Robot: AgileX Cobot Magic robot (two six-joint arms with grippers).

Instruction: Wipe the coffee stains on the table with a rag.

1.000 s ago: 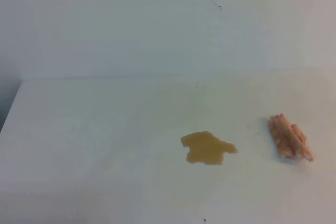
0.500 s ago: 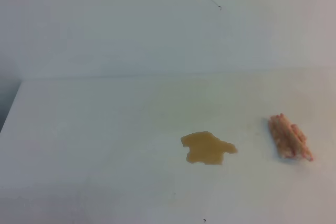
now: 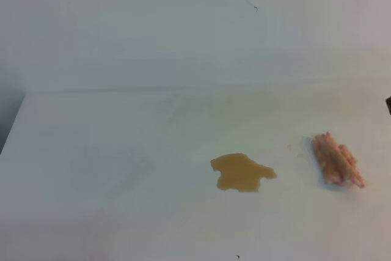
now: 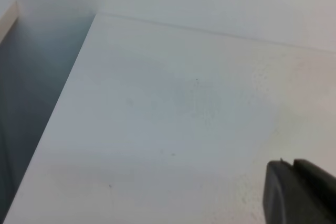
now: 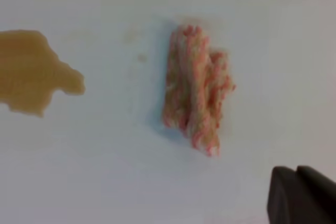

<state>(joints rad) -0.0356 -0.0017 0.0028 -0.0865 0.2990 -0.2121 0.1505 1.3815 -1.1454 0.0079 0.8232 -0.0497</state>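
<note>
Broad, plain white, smooth tabletop (image 3: 122, 151) filling most of the high view, grey wall across the upper part of the frame. Small tan-yellow liquid blotch with lobed edges, the coffee stain (image 3: 241, 172), lying flat at lower centre. Fuzzy pinkish-salmon cloth bundle, the rag (image 3: 336, 159), resting at lower right of that frame, apart from the stain with bare white surface between, untouched and lying loose with its ridged folds running roughly toward the camera.

In the right wrist view: rag (image 5: 197, 93) just right of centre, stain (image 5: 34, 72) cut off at the left edge, and dark tips of the right gripper (image 5: 302, 195) poking into the lower right corner, pressed together, holding nothing, clear of the cloth. Camera looking down on the rag, probably lining up for a pick; spreading the fingers likely needed first, then a descent across the short width of the bundle, where the folds give something to pinch.

In the left wrist view: only bare table (image 4: 157, 129), its edge at the far left, and the dark tips of the left gripper (image 4: 299, 192) at lower right, too little visible to tell whether spread or closed. Nothing held. Left arm apparently parked away from both stain and rag, presumably leaving the job to the right side, nearer the cloth.

Wiping not yet begun.
</note>
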